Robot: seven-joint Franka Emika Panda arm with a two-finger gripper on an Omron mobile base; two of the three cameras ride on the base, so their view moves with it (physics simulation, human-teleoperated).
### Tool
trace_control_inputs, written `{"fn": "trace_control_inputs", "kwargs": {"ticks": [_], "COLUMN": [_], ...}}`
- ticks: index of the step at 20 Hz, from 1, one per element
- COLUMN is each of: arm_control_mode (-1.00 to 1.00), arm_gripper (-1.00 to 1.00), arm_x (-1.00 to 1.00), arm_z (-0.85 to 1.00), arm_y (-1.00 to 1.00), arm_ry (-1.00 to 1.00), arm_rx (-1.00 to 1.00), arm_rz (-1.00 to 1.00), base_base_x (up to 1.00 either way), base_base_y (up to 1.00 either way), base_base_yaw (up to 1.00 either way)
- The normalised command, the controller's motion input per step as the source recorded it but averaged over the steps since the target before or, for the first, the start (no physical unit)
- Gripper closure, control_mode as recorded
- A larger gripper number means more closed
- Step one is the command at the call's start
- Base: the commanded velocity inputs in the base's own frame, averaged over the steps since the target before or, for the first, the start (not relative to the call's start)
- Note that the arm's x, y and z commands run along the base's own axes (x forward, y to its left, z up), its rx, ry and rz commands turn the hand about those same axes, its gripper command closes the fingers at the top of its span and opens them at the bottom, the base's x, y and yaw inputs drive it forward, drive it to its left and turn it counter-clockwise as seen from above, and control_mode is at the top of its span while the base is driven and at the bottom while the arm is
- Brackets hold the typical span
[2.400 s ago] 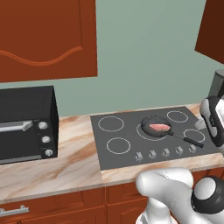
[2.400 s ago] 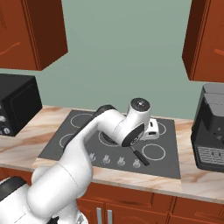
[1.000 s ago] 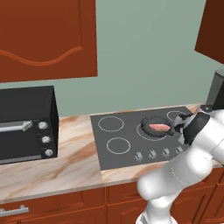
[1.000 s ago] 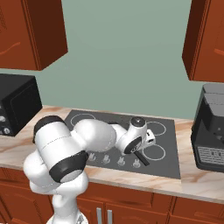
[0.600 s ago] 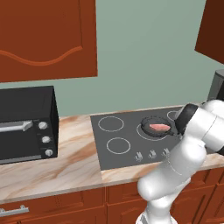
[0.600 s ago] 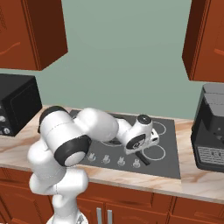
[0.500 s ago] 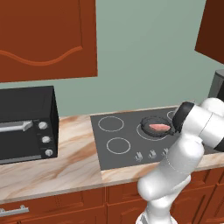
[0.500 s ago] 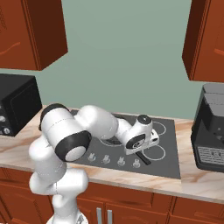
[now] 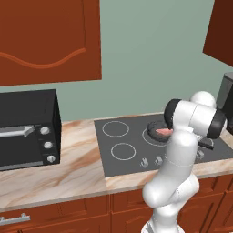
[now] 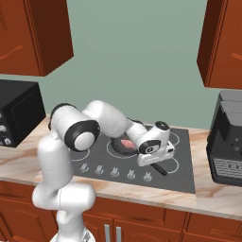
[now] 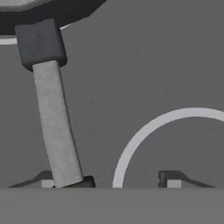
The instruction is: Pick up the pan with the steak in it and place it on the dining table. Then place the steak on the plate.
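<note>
Jaws apart astride the pan [image 11: 49, 127] handle; steak [image 10: 126, 143] inside.

In the left base view the robot's white arm is covering the right edge of the pan [image 9: 155, 129] and the right part of the steak [image 9: 163, 132], so most of the bowl and steak are showing; the claw itself is hiding behind the arm's upper link. The microwave [image 9: 25, 127] is running off the left edge. In the right base view the hand is blocking the near side of the pan, and the claw's fingers are sitting underneath it, too hidden to tell whether they are touching the handle [image 10: 159, 168]. In the hand view the pan's bowl is being cut off by the top edge, and the fingertips [image 11: 170, 178] are barely rising above the bottom.
</note>
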Motion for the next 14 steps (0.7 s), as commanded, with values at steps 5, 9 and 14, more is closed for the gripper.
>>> {"fn": "trace_control_inputs", "kwargs": {"ticks": [5,9,14], "arm_control_mode": [-1.00,-1.00,-1.00], "arm_gripper": [1.00,1.00,1.00], "arm_x": [0.00,-0.01,-0.24], "arm_z": [0.25,0.68,0.66], "arm_y": [0.00,0.01,0.17], "arm_ry": [-0.02,-0.05,-0.19], "arm_rx": [0.02,0.00,0.00], "arm_rz": [0.00,0.00,0.00], "base_base_x": [0.00,0.00,0.00], "base_base_y": [0.00,0.00,0.00], "base_base_yaw": [0.00,0.00,0.00]}}
